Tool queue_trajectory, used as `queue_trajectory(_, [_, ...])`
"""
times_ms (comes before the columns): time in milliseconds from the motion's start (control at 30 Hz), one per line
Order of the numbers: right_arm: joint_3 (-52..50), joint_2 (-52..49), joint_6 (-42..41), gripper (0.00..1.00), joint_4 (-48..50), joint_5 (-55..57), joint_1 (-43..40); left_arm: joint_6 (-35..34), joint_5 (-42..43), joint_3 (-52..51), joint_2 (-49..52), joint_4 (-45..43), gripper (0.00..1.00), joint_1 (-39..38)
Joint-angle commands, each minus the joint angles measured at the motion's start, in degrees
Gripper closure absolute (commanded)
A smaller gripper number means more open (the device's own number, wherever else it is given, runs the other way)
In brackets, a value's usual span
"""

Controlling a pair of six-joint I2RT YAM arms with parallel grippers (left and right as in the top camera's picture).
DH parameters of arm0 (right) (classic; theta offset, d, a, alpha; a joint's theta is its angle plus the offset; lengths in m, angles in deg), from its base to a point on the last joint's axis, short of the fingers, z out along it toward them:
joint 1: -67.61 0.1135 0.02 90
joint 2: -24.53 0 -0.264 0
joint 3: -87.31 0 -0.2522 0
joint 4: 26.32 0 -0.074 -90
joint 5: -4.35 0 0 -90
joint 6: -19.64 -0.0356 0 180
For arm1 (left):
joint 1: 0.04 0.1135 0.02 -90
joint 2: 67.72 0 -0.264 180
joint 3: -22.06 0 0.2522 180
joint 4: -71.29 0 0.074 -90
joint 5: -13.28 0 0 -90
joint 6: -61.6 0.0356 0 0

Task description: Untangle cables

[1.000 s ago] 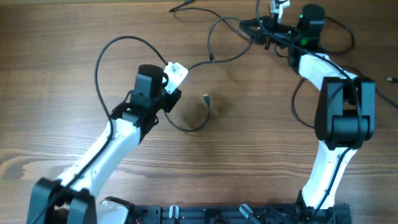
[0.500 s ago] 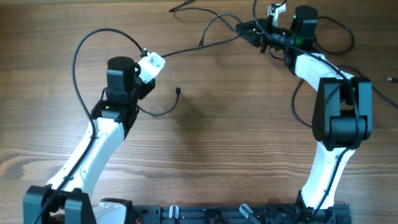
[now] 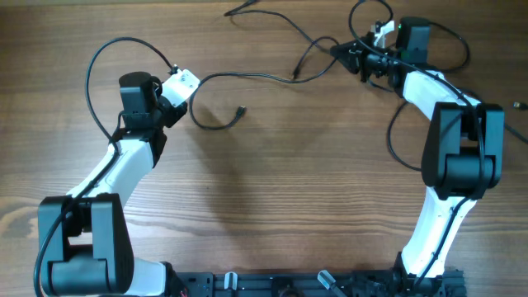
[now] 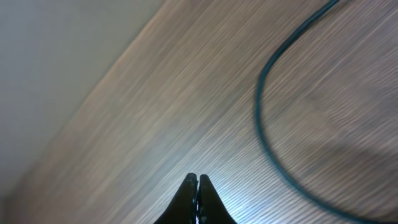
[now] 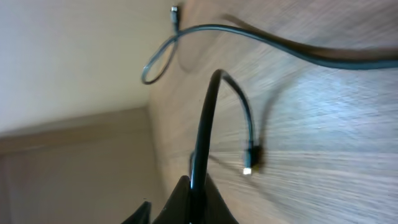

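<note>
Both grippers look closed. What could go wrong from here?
The right gripper clamps a thin black cable; pulling on it could tighten the crossing black strands beside it rather than free them. The left gripper is shut with no cable visible between its fingers, so it may hold nothing. A small plug lies near the wooden table's edge and might slip off.

The near half of the desk point(image 3: 272, 190) is lying open to me; the cables point(image 3: 247, 77) are stretching across the far half.
</note>
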Motion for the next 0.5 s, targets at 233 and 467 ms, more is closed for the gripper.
queue_trajectory(233, [0.1,3.8,8.0,0.96,-4.8,4.4,-0.5,-5.7,10.1,-0.1,0.5,1.4,0.96,-0.5])
queue_trajectory(467, [0.1,12.1,12.4,0.96,-11.6,4.6,-9.8,-6.4,10.5,-0.1,0.5,1.5,0.96,-7.9])
